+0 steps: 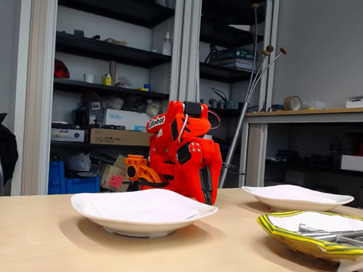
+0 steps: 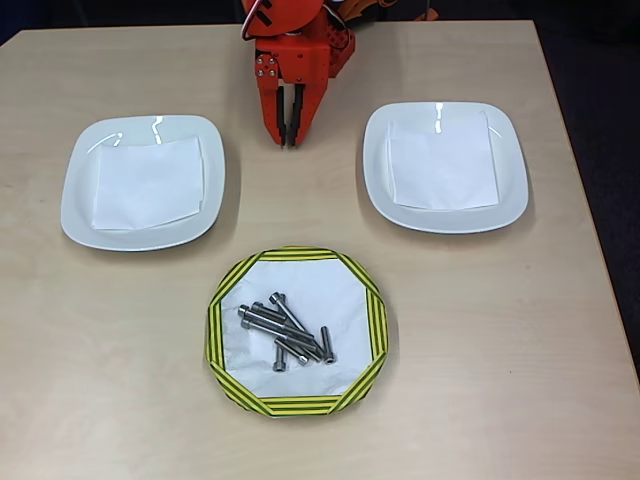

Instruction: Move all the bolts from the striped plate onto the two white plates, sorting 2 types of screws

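Observation:
Several silver bolts (image 2: 285,330) lie in a loose pile on the striped plate (image 2: 296,403), which sits at the near middle of the table; in the fixed view the bolts (image 1: 332,234) show over the striped plate's rim (image 1: 298,239) at the right. A plain white plate (image 2: 80,190) stands at the left and another white plate (image 2: 505,190) at the right, each lined with a white paper and holding no bolts. My orange gripper (image 2: 290,140) rests folded at the far middle, between the two white plates, fingers together and holding nothing. The folded arm (image 1: 183,151) sits behind the white plate (image 1: 143,211).
The table's right edge runs close to the right white plate (image 1: 296,196). Shelves with boxes and a side counter stand behind the table. Bare wood lies between the three plates.

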